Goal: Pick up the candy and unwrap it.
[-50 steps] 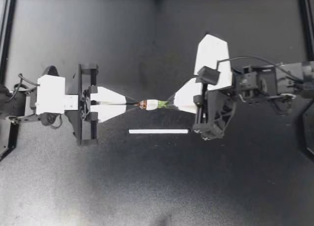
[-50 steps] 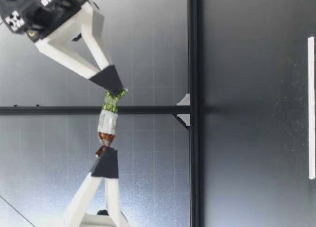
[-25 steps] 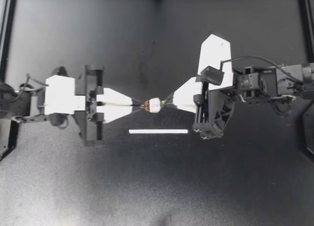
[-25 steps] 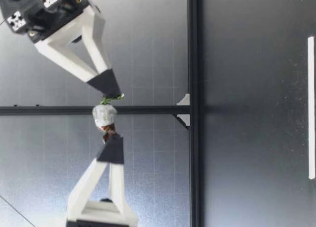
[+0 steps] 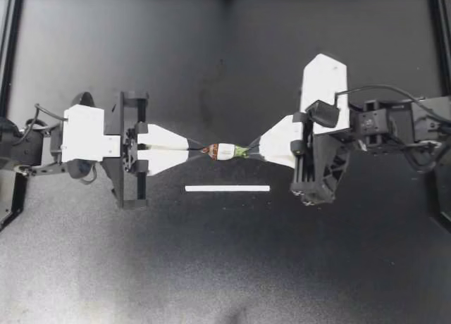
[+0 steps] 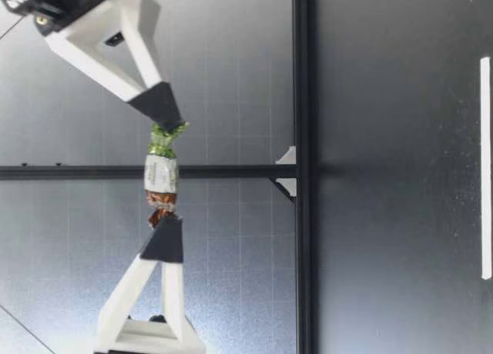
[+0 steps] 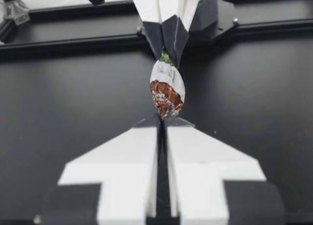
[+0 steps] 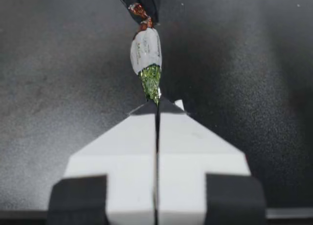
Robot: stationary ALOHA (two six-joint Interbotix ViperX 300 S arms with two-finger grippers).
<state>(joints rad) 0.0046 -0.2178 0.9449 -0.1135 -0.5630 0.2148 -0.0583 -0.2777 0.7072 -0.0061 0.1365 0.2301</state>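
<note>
Candy held taut between both grippers, clear of the table

Candy (image 5: 224,151) sits just above the middle of the top view frame and lies level across it. Its white body has a brown twisted end toward the frame's left and a green twisted end toward the right.

My left gripper (image 5: 195,149) reaches in from the left edge, its fingers pressed together on the brown twist. In the left wrist view the dark tips of the left gripper (image 7: 162,120) meet with the brown foil pinched between them, and the candy (image 7: 167,88) stretches straight ahead.

My right gripper (image 5: 251,150) comes in from the right edge, and its fingers are likewise closed on the green twist. In the right wrist view the green foil disappears between the joined tips of the right gripper (image 8: 156,101).

In the low view the candy (image 6: 161,175) hangs well above the table surface, spanning the two gripper tips and touching nothing else.

A white strip (image 5: 227,189) lies flat on the black table (image 5: 225,268), just below the candy in the top view frame and parallel to it. Both gripper tips are apart from the strip.
</note>
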